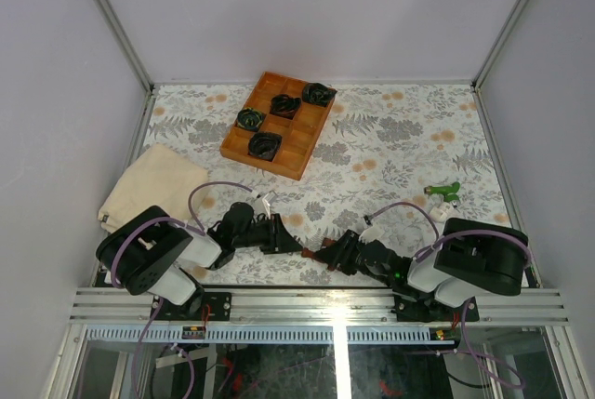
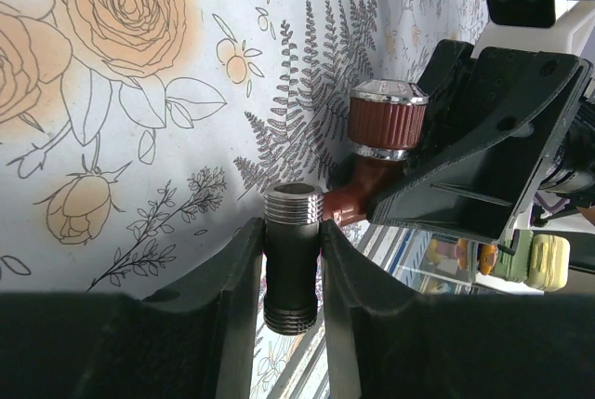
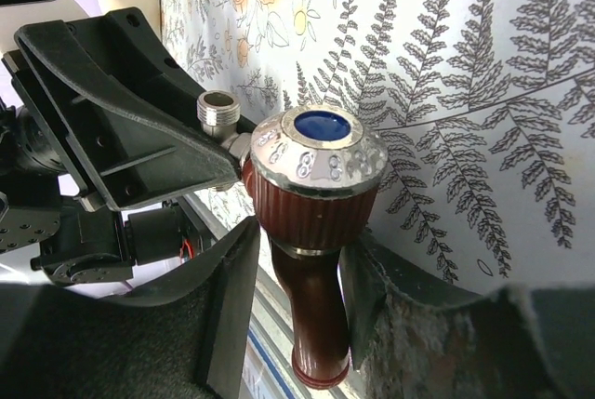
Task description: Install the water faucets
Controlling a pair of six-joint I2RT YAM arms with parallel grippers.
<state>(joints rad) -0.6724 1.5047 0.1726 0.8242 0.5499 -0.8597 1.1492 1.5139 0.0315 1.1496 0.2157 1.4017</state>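
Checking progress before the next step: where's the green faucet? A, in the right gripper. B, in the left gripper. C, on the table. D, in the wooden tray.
C: the green faucet lies on the table, far right; the left gripper clamps a threaded metal fitting and the right gripper the red-brown faucet.
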